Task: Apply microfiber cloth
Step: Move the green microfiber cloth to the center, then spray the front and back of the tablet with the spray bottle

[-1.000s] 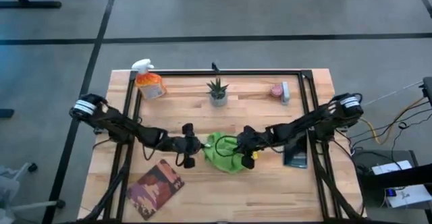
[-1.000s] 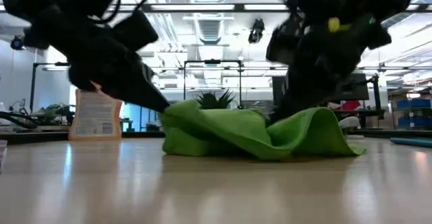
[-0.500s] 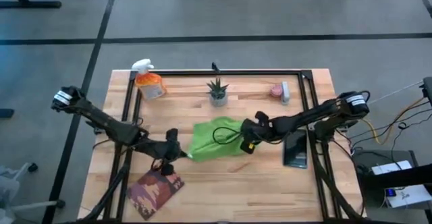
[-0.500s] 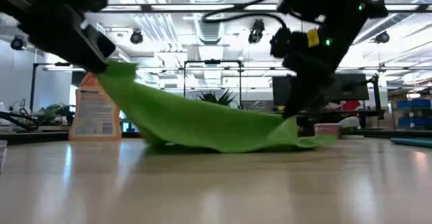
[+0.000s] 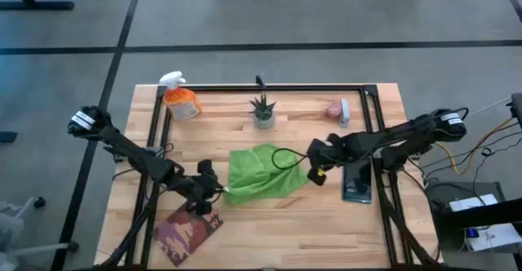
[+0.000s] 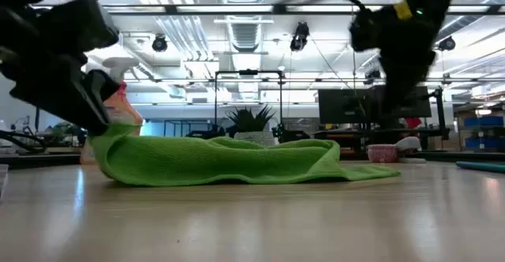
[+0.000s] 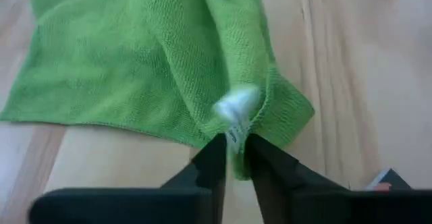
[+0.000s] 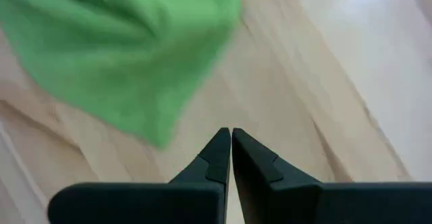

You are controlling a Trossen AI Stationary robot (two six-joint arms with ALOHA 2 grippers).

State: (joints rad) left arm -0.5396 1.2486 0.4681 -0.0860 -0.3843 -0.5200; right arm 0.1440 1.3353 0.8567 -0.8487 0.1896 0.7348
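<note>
plant (image 5: 263, 110) beyond cloth (image 5: 263, 173), apart

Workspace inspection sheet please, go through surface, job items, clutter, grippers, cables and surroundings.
Surface: wooden table with a black frame on it.
Job's things: microfiber cloth spread mostly flat at mid-table, one corner bunched.
Clutter: orange spray bottle, potted plant, small pink item along the far edge; dark tablet by the right arm; patterned book at the near left.
Grippers: left gripper pinches the cloth's corner by its white tag; right gripper shut, empty, just off the cloth's edge.
Cables: a black cable loops over the cloth from the right arm.
Surroundings: grey floor; ceiling lights and monitors behind.
</note>
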